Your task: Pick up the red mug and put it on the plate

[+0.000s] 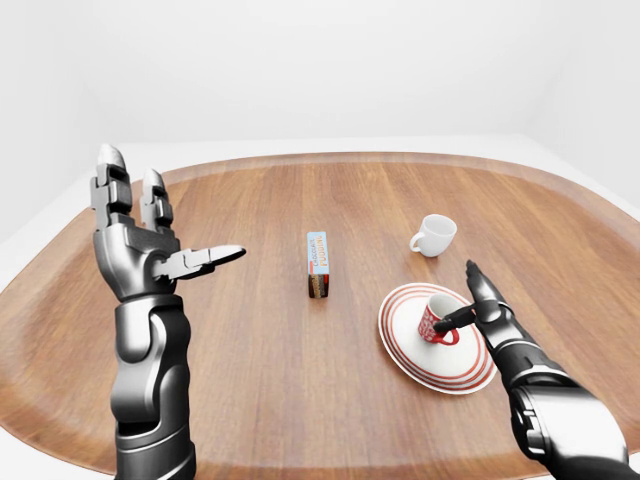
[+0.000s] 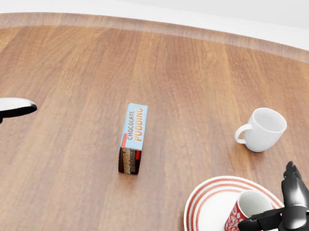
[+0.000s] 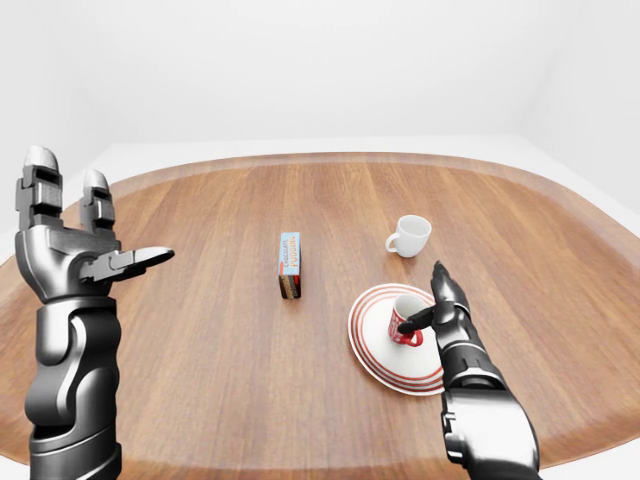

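Observation:
The red mug [image 2: 246,218] with a white inside stands upright on the red-ringed white plate [image 2: 208,220] at the lower right of the head view. My right hand [image 2: 282,207] is open just right of the mug, its fingers spread upward and its thumb tip touching the mug near the handle. Held up at the left, my left hand [image 1: 150,245] is open with nothing in it and far from the mug.
A chocolate pudding box [image 2: 133,137] lies in the middle of the round wooden table [image 2: 91,68]. A white mug [image 2: 262,130] stands above the plate, toward the right.

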You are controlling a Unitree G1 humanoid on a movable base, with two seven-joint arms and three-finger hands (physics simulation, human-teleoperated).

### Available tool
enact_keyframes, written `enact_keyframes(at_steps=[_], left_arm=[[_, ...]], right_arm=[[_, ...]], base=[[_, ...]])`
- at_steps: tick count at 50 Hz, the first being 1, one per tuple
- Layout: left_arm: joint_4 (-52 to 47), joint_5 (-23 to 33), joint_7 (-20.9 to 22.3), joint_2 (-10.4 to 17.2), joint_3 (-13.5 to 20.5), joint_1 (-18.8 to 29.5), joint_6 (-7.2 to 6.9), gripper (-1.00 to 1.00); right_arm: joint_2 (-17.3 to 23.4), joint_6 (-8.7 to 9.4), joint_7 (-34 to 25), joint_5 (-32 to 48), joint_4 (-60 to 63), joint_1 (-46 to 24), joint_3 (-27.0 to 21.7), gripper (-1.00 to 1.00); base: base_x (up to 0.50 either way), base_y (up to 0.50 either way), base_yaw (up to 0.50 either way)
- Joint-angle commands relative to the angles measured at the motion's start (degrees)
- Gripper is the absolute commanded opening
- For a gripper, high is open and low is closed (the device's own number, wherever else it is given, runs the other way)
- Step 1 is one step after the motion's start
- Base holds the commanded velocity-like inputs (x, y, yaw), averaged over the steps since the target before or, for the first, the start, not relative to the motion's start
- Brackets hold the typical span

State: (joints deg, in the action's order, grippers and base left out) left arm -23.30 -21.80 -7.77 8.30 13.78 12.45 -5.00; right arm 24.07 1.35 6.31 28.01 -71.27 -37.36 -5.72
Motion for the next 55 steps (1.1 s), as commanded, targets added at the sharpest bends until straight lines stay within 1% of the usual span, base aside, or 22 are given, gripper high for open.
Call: enact_keyframes(at_steps=[1,3,7,8,9,12,15,17,20,21,24,25,28,33,38,40,41,43,47,52,54,55], left_arm=[[-0.10,0.09,0.01,-0.05,-0.21,-0.07,0.00,0.99],[-0.13,0.23,0.27,-0.29,-0.38,-0.48,0.00,0.99],[-0.16,0.16,0.30,-0.24,-0.17,-0.39,0.00,0.99],[0.09,0.23,0.40,-0.22,-0.13,-0.39,0.00,0.99],[0.32,0.33,0.43,-0.25,-0.18,-0.41,0.00,0.99],[-0.59,0.10,-0.16,-0.10,-0.22,0.03,0.00,0.99],[0.15,0.42,0.25,-0.37,-0.39,-0.31,0.00,0.99],[-0.14,0.09,-0.17,0.01,-0.14,0.42,0.00,0.99],[0.37,0.22,0.01,-0.05,-0.10,0.19,0.00,0.99],[0.60,0.36,0.15,-0.13,-0.17,-0.03,0.00,0.99],[0.62,0.23,0.08,-0.04,-0.08,0.13,0.00,0.99],[0.92,0.29,0.12,-0.07,-0.12,0.13,0.00,0.99],[0.76,0.28,0.10,-0.12,-0.24,0.02,0.00,0.99],[0.47,0.21,-0.03,-0.23,-0.42,0.05,0.00,0.99],[-0.10,-0.02,-0.16,-0.10,-0.19,0.13,0.00,0.99],[-0.18,-0.06,-0.15,-0.02,-0.10,0.16,0.00,0.99],[-0.03,0.05,-0.05,-0.07,-0.09,-0.07,0.00,0.99],[-0.21,0.07,-0.05,-0.12,-0.12,-0.24,0.00,0.99],[-0.34,0.00,-0.11,-0.08,-0.04,-0.11,0.00,0.99],[-0.09,0.24,0.07,-0.21,-0.13,-0.47,0.00,0.99],[-0.15,0.12,-0.10,-0.18,-0.07,-0.27,0.00,0.99],[-0.19,0.17,-0.05,-0.19,-0.10,-0.39,0.00,0.99]], right_arm=[[-0.34,1.35,1.82,2.13,0.90,0.53,2.64,1.00],[-0.78,0.99,0.29,-0.12,1.49,0.15,0.65,1.00],[-0.63,2.43,-1.63,-0.90,4.11,-0.44,0.52,1.00],[-0.83,3.11,-4.43,-0.98,6.64,-0.29,0.90,1.00],[-1.03,3.43,-5.64,-1.10,8.40,0.03,0.86,1.00],[-2.56,3.65,-12.90,-2.68,16.64,2.12,0.44,1.00],[-4.61,3.65,-18.59,-1.73,27.82,6.08,1.02,1.00],[-5.99,3.65,-21.55,0.16,35.78,8.89,1.52,1.00],[-8.02,3.65,-24.92,2.06,43.93,12.14,1.43,1.00],[-8.84,3.65,-26.41,3.69,48.95,14.90,2.20,1.00],[-10.28,3.65,-28.34,5.99,55.05,19.24,1.83,1.00],[-10.43,3.65,-29.35,7.47,58.08,22.04,1.96,1.00],[-11.45,3.65,-31.50,8.68,63.74,25.75,0.81,1.00],[-12.16,3.65,-32.39,9.39,66.35,28.06,-0.12,1.00],[-12.16,3.65,-32.99,8.96,67.84,25.71,-0.87,1.00],[-12.77,3.65,-33.08,6.35,69.15,24.84,-1.57,1.00],[-15.45,3.65,-34.91,-0.73,74.39,23.15,-3.86,1.00],[-15.45,3.65,-35.11,-6.15,77.98,22.11,-3.81,1.00],[-13.56,3.65,-33.36,-8.16,79.56,21.47,-1.87,1.00],[-13.93,3.65,-33.07,-10.06,81.35,21.87,-1.48,1.00],[-14.71,3.65,-33.00,-13.30,82.29,21.65,-2.34,1.00],[-16.64,3.65,-33.11,-18.67,84.81,20.88,-4.54,1.00]], base=[[0.00,0.00,0.00],[0.00,0.00,0.00],[0.00,0.00,0.00],[0.00,0.00,0.00],[0.00,0.00,0.00],[0.00,0.00,0.00],[0.00,0.00,0.00],[0.00,0.00,0.00],[0.00,0.00,0.00],[0.00,0.00,0.00],[0.00,0.00,0.00],[0.00,0.00,0.00],[0.00,0.00,0.00],[0.00,0.00,0.00],[0.00,0.00,0.00],[0.00,0.00,0.00],[0.00,0.00,0.00],[0.00,0.00,0.00],[0.00,0.00,0.00],[0.00,0.00,0.00],[0.00,0.00,0.00],[0.00,0.00,0.00]])
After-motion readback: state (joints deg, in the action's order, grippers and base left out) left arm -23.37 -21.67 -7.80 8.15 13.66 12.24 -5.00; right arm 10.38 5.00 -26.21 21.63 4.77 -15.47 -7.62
